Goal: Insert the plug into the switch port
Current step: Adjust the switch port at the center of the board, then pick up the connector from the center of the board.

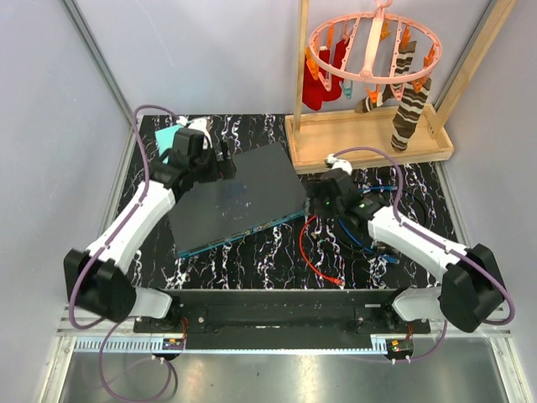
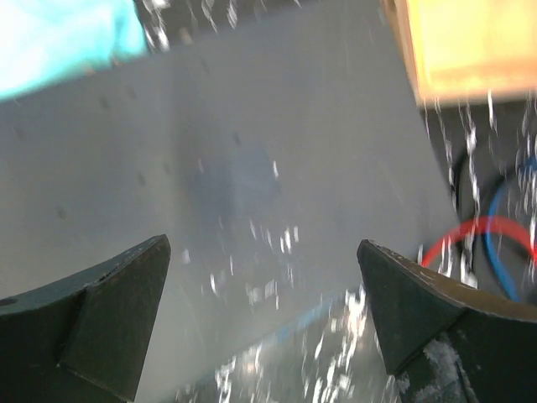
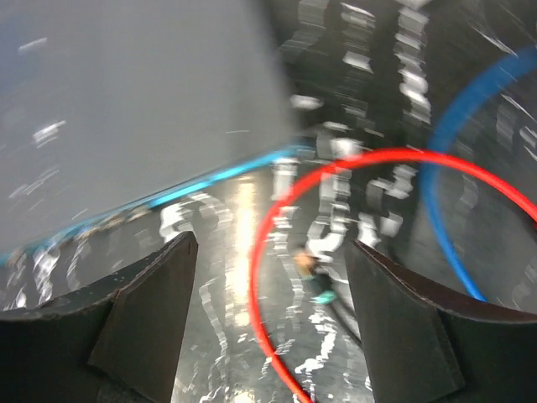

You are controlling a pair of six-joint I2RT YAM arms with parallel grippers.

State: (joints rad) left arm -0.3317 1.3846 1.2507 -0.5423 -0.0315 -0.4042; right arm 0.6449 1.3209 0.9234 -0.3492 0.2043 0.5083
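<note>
Far-left corner of the table [image 1: 252,269]: folded teal cloth [image 1: 166,134], just beside the switch's far-left corner.
Left gripper [image 1: 225,164] sits over the far-left part of the switch [image 1: 239,197]. Claw spread wide, nothing in it; the wrist view shows both fingers [image 2: 109,294] apart above the grey lid.
The switch lies flat mid-table, skewed, with its right end further back. It's a dark grey slab with a plain top, and the thin teal-blue edge faces the near side. Sockets are too blurred to make out.
Right gripper [image 1: 314,201] is just off the switch's right end, near the teal edge's corner. Claw well apart, holding nothing.
In the right wrist view, the red cable [image 3: 394,155] loops on the table under and between the fingers. A small blurred teal/orange piece [image 3: 317,281] lies inside the loop; can't tell what it is.
Blue cable [image 1: 359,241] is coiled further right, under the right arm.
Far-right: the wooden rack [image 1: 369,143] base is close to the switch's far-right corner. A pink peg hanger [image 1: 369,46] with socks hangs above it.
</note>
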